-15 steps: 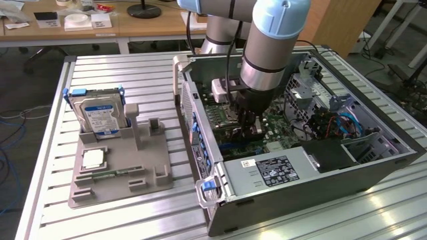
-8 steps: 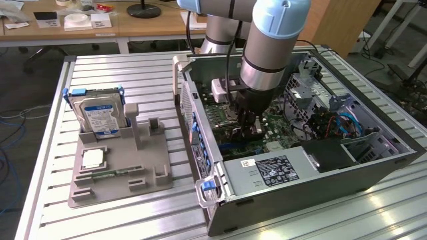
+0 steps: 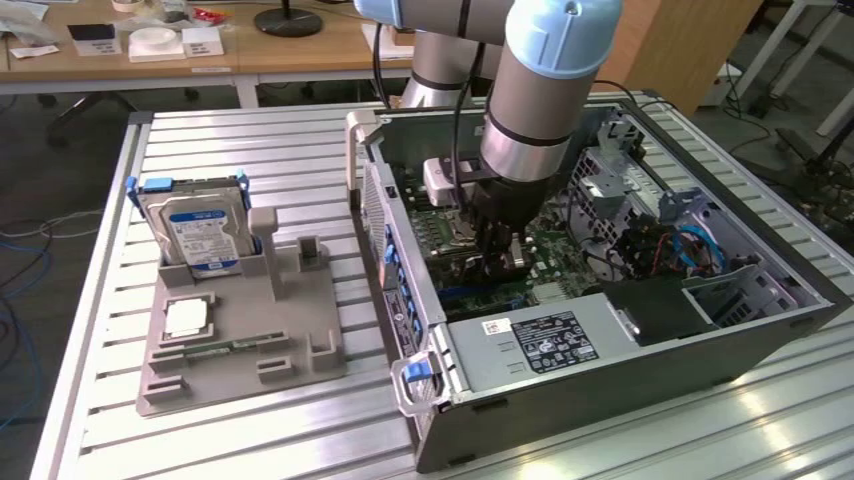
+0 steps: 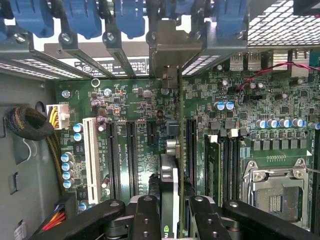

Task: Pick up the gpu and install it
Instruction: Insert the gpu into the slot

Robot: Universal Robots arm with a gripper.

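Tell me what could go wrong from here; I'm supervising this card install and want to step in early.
1. The thin dark gpu held edge-on in the black gripper may miss the long black slot on the green motherboard and scrape components.
2. Its silvery metal bracket could catch on the blue rear clips.
3. The red wires lie close by.
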